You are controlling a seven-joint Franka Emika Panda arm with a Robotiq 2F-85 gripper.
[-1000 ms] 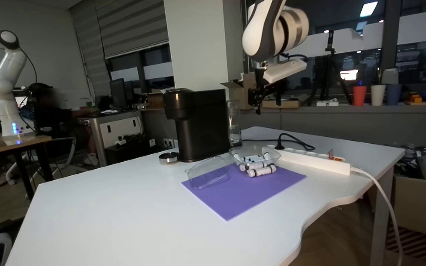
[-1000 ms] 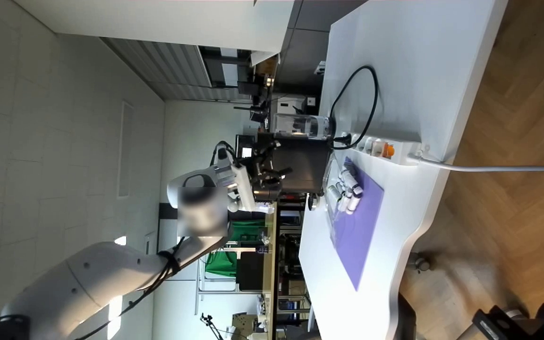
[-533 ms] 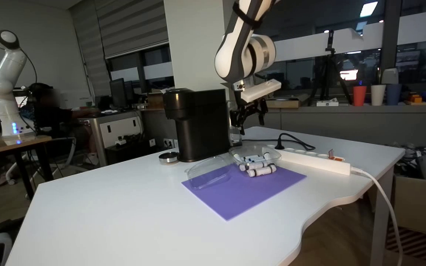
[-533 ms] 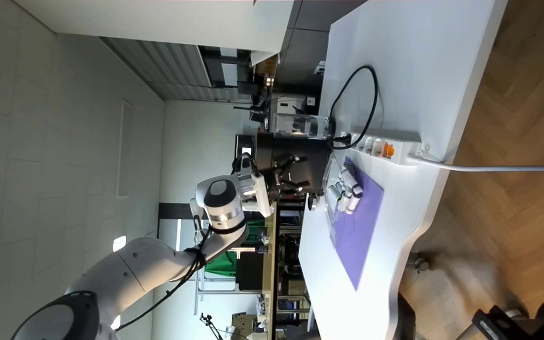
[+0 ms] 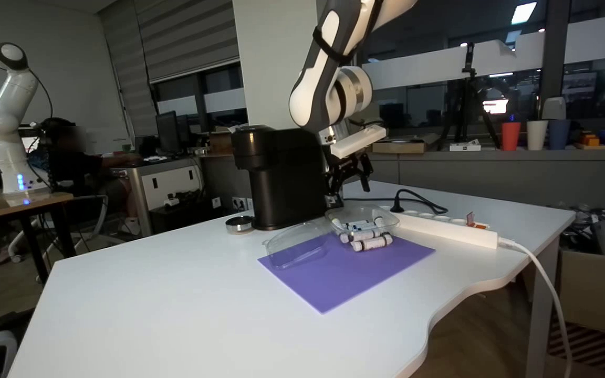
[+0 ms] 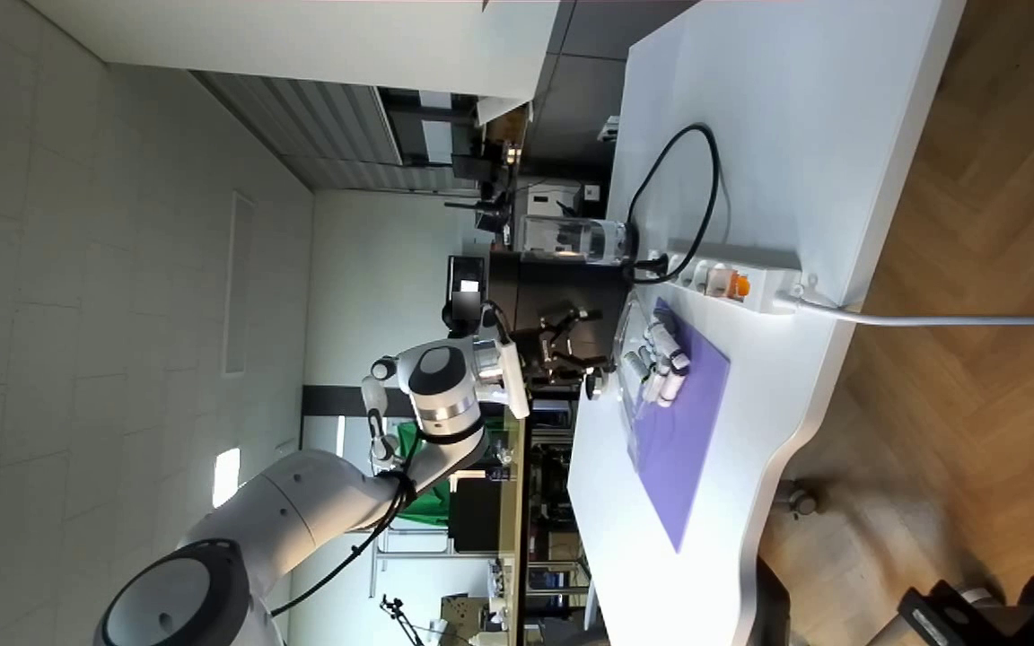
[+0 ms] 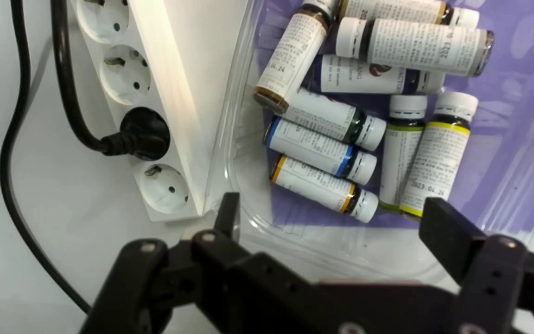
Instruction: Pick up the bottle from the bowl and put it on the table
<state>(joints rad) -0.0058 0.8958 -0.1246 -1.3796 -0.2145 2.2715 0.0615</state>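
The table (image 5: pixel 176 294) is white with a curved edge. The low see-through bowl (image 5: pixel 394 223) rests partly on a purple mat and shows its rim in the wrist view (image 7: pixel 228 167). Several tiny bottles (image 5: pixel 372 242) with white labels and white caps lie in it. In the wrist view the nearest is an orange-banded bottle (image 7: pixel 315 183) lying on its side; which bottle is meant I cannot tell. My gripper (image 7: pixel 332 206) is open and empty, above the bowl's near rim, fingers wide apart. It is also above the table in both exterior views (image 5: pixel 350 191) (image 6: pixel 596 341).
A white power strip (image 5: pixel 444 231) with a black plug (image 7: pixel 144 132) stands close beside the bowl. A black coffee machine (image 5: pixel 292 178) stands behind. A clear lid (image 5: pixel 294 252) lies on the purple mat (image 5: pixel 329 286). A silver ring (image 5: pixel 239 226) sits by the machine.
My gripper has come down toward the table and closer to the coffee machine, moving left and downward in an exterior view. It stays open. The bowl and bottles have not moved.
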